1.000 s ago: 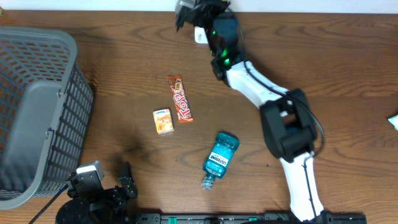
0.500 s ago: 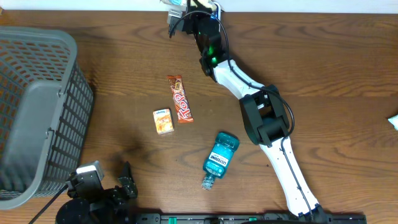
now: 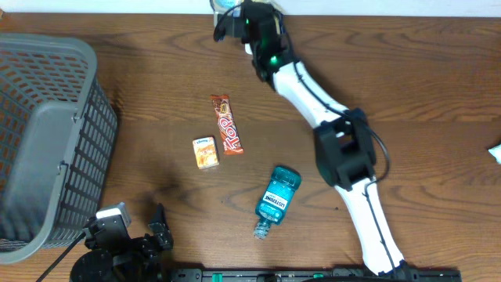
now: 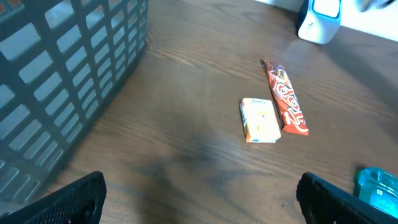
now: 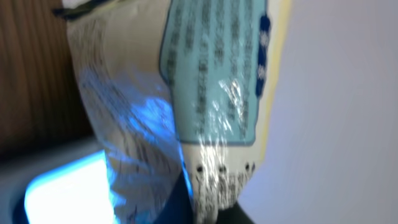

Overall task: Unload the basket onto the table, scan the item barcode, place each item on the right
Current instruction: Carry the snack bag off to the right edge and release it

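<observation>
Fingers (image 4: 68,200) of the left gripper (image 4: 208,202) stand spread wide at the near edge of the table (image 3: 438,94), holding nothing. Well to the right of them, a blue bottle (image 3: 278,200) lies on its side with its cap pointing to the near edge. Farther in, a small orange box (image 3: 205,152) lies flat just beside a red bar (image 3: 226,124); from overhead the two look close but apart. A grey basket (image 3: 47,133) fills the left side of the table from the near edge to well past the middle. A white scrap (image 3: 495,151) shows at the right edge, cut off by the frame.

The right arm (image 3: 344,149) reaches from the near right across the table to its far edge. There the right gripper (image 3: 235,17) is clamped shut on a thin packet (image 5: 211,81). In the right wrist view the packet's printed pale-blue label faces the camera and its clear wrapper catches a blue glow. The glow comes from the white scanner (image 4: 320,18), which stands against the far wall, just below the packet. No barcode can be made out on the packet.
</observation>
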`<move>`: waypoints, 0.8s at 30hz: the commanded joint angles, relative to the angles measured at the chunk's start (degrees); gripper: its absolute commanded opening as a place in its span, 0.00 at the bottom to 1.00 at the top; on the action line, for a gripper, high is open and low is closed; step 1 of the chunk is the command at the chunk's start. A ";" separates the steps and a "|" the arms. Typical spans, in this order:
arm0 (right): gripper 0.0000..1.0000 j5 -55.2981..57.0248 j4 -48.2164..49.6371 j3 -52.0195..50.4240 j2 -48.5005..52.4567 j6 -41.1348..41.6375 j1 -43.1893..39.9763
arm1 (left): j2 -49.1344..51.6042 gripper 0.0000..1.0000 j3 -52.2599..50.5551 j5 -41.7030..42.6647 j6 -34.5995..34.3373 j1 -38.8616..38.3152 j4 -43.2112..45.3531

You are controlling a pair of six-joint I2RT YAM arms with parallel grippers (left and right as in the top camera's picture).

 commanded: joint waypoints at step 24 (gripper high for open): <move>0.01 -0.11 -31.61 -24.24 -25.18 40.24 -51.82 | -0.07 0.98 -0.11 0.52 -0.35 0.28 0.07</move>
